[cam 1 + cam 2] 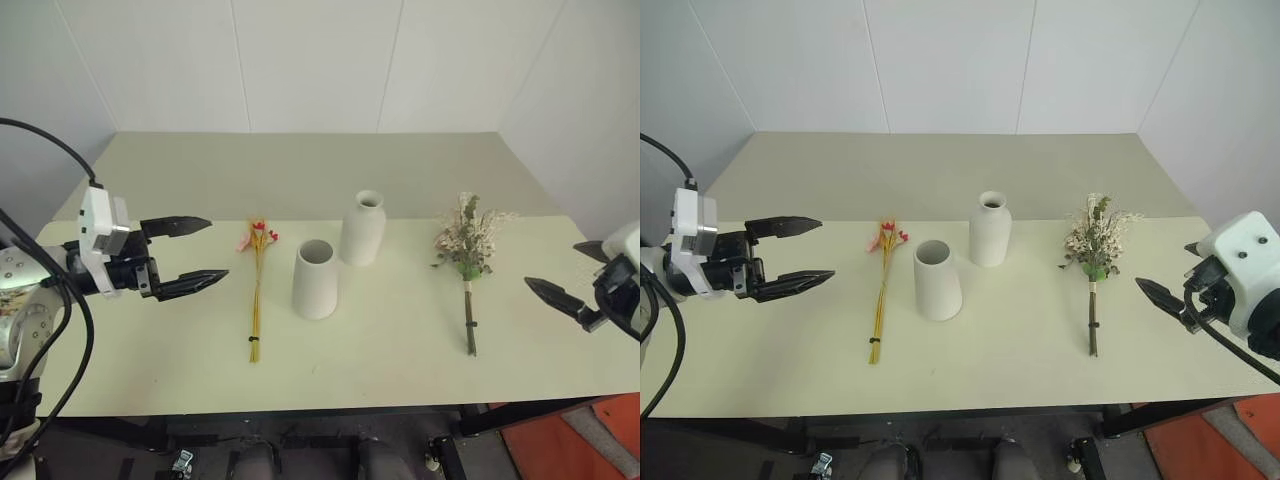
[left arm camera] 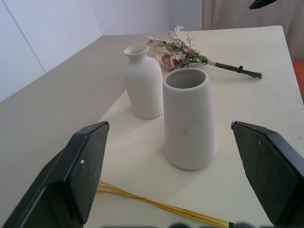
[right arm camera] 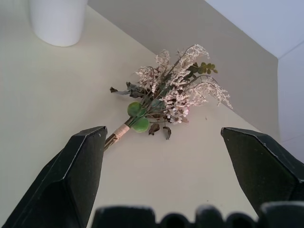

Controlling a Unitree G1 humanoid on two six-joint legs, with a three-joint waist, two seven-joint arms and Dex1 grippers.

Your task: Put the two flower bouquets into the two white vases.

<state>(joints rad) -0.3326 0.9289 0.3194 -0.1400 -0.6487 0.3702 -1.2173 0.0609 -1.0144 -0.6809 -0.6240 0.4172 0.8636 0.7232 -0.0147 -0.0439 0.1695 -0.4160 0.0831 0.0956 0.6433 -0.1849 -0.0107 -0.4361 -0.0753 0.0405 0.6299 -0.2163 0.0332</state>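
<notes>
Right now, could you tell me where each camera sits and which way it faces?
Head pair: forward and down over the table; both open grippers, left gripper and right gripper.
Left wrist: along its fingers at the wide-mouthed vase.
Right wrist: along its fingers at the beige bouquet.
Shared: both wrist views show that bouquet.

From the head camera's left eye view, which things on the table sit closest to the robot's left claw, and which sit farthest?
From the left end effector, nearest first:
1. Slim yellow-stemmed bouquet, just beside it.
2. Wide-mouthed vase, centre.
3. Narrow-necked vase, centre, slightly behind.
4. Bushy cream bouquet, far right.
</notes>
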